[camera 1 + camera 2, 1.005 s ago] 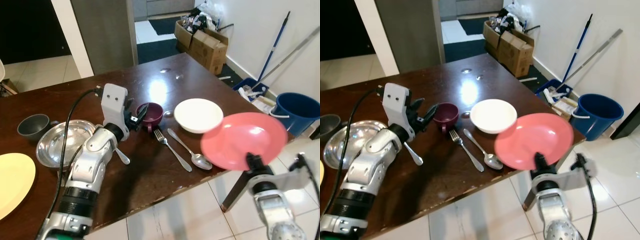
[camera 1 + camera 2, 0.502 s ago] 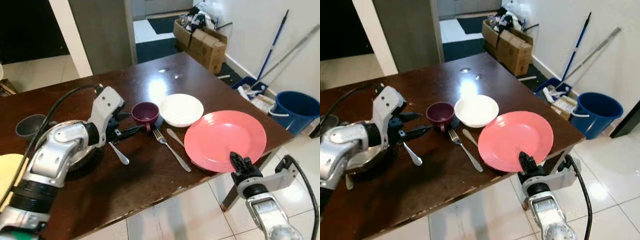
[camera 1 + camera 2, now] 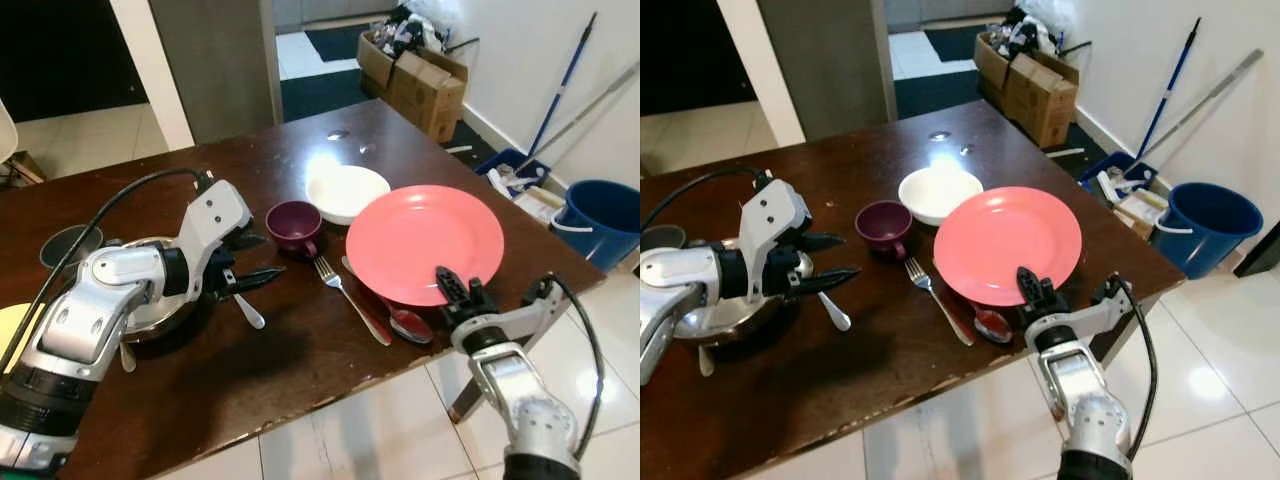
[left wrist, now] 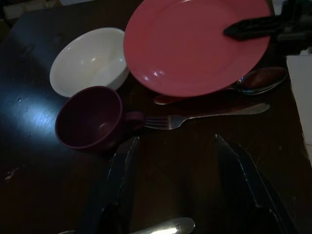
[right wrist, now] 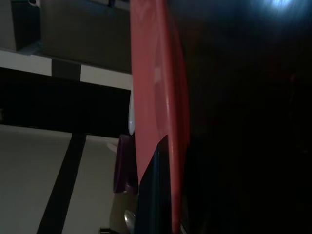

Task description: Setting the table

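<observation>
Your right gripper (image 3: 452,290) has its fingers clamped on the near rim of the pink plate (image 3: 424,242); the plate reaches away from the fingers over the dark wooden table (image 3: 300,390), its underside above the spoon (image 3: 400,318) and its far edge near the white bowl (image 3: 347,192); you'd likely need to lower it flat beside the fork (image 3: 345,297); your left gripper (image 3: 250,258) hangs spread wide and empty, just short of the maroon cup (image 3: 293,225); tiled floor and a blue bucket (image 3: 598,220) lie beyond.
</observation>
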Robot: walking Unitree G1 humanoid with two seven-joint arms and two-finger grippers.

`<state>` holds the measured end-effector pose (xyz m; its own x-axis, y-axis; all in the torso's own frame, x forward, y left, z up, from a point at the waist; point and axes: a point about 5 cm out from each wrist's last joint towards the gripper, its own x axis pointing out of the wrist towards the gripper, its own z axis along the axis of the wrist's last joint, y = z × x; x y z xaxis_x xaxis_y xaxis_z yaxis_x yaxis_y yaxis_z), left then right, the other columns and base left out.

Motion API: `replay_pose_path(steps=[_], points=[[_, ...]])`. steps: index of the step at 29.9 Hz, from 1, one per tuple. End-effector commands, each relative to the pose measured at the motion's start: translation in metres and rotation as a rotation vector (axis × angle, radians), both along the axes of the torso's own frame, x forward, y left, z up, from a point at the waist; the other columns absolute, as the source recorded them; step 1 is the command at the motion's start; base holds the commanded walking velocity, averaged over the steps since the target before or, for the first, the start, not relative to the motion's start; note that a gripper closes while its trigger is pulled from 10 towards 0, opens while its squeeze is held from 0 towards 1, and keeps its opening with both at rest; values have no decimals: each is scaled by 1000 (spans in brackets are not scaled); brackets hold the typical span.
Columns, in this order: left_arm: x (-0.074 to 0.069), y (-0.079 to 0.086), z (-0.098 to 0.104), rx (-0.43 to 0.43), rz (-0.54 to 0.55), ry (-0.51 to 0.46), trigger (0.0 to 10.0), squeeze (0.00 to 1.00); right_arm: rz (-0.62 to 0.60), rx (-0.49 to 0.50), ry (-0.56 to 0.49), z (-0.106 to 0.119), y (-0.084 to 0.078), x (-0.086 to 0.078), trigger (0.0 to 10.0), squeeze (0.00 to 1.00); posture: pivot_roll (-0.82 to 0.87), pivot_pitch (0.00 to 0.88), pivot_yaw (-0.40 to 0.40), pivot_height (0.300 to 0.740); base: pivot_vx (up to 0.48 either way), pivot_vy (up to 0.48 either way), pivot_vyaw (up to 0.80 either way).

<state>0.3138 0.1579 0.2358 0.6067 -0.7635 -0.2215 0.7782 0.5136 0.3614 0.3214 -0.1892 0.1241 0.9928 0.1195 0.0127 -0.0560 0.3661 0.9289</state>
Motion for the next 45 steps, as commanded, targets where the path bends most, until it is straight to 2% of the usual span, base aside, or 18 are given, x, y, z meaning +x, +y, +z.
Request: replay_pose_path(steps=[1, 5, 8, 15, 20, 26, 31, 32, 34, 35, 44, 45], points=[[-3, 0, -1, 0, -8, 15, 10000, 0, -17, -13, 26, -8, -2, 6, 10000, 0, -47, 59, 148, 740, 0, 0, 0], [-2, -1, -1, -6, -4, 13, 10000, 0, -36, -15, 16, -5, -9, 11, 10000, 0, -56, 58, 152, 740, 0, 0, 0], [-1, -4, -1, -13, -5, 11, 10000, 0, -49, -23, -6, 0, -15, 9, 10000, 0, -62, 59, 153, 740, 0, 0, 0], [-1, -8, -1, -14, -20, 11, 10000, 0, -102, -22, -45, 6, -31, -13, 10000, 0, -81, 62, 152, 740, 0, 0, 0], [3, -14, 3, -6, -68, 1, 10000, 0, -137, -15, 28, -15, -34, -27, 10000, 0, -93, 58, 155, 740, 0, 0, 0], [6, -19, 8, -12, -84, -13, 10000, 0, -157, -26, 51, -18, -37, -24, 10000, 0, -100, 51, 158, 740, 0, 0, 0], [5, -18, 5, -15, -81, -8, 10000, 0, -159, -45, 12, -6, -41, -20, 10000, 0, -104, 44, 152, 740, 0, 0, 0], [5, -19, 3, -19, -80, -5, 10000, 0, -157, -48, 4, -2, -43, -17, 10000, 184, -103, 43, 149, 740, 0, 0, 0], [4, -19, 2, -21, -79, -3, 10000, 0, -155, -50, 0, 1, -43, -15, 10000, 184, -103, 43, 149, 740, 0, 0, 0], [4, -19, 2, -23, -78, -2, 10000, 0, -147, -49, 0, 2, -43, -13, 10000, 1000, -101, 42, 144, 740, 0, 0, 0], [4, -19, 0, -29, -72, -1, 10000, 0, -105, -31, -12, 3, -37, -12, 10000, 1000, -102, 46, 142, 740, 0, 0, 0], [4, -19, -1, -29, -72, 0, 10000, 0, -105, -31, -11, 3, -37, -13, 10000, 722, -105, 48, 142, 740, 0, 0, 0]])
